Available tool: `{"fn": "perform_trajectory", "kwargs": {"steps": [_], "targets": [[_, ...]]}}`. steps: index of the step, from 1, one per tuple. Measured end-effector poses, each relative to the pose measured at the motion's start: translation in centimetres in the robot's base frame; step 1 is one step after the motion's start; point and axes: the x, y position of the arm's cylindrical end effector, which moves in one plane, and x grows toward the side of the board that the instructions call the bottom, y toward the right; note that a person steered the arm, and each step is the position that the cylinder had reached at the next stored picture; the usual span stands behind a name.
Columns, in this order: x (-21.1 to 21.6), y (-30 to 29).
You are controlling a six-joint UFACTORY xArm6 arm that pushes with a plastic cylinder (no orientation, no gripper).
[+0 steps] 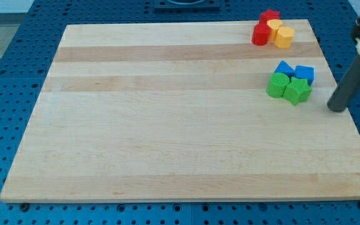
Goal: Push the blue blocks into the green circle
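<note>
Two blue blocks sit together near the view's right edge: a blue triangular one (284, 67) and a blue cube (305, 73). Directly below them, touching, are a green round block (277, 85) and a green star-shaped block (297, 91). My tip (337, 109) is on the board at the far right, to the right of and slightly below the green star, apart from it. The dark rod slants up to the view's right edge.
At the view's top right stands a cluster: a red star block (269, 16), a red round block (260, 34), a yellow block (274, 27) and an orange-yellow round block (284, 37). The wooden board (167, 125) rests on a blue perforated table.
</note>
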Motion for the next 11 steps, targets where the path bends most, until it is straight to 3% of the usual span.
{"fn": "perform_trajectory", "kwargs": {"steps": [4, 7, 11], "targets": [[-6.5, -1.8], [-7.2, -5.2], [-3.4, -8.2]]}}
